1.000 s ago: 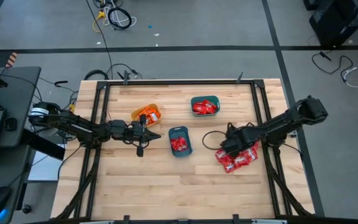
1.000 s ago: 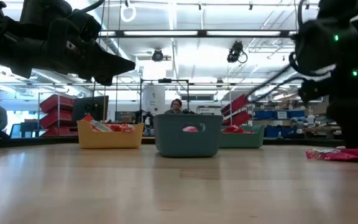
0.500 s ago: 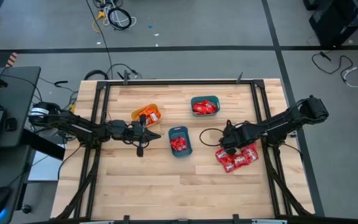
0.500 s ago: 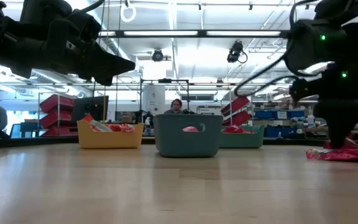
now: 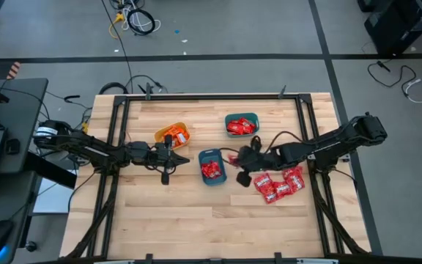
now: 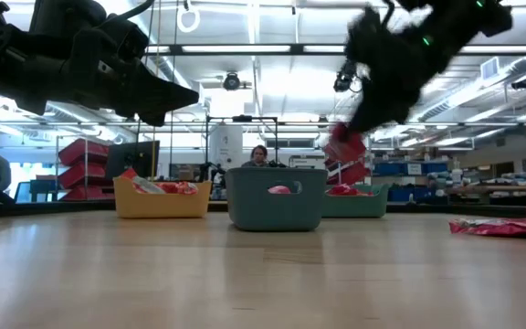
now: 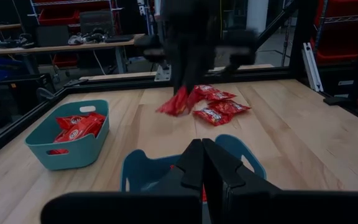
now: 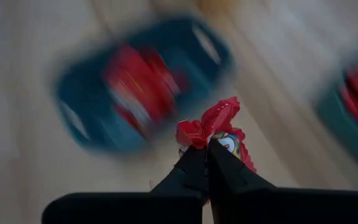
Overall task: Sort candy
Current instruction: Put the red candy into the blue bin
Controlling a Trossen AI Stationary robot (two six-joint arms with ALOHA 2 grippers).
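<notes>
Right wrist view: right pincer (image 8: 207, 149) clamps red candy (image 8: 216, 121); label seemingly unreadable.

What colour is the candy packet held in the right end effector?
Red, with a small white mark: the candy packet pinched by the right end effector shows best in the right wrist view.

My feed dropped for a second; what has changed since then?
The right gripper has lifted a red candy off the pile and swung left toward the middle teal bin, shut on it. The left gripper stayed by the yellow bin; the bins did not move.
</notes>
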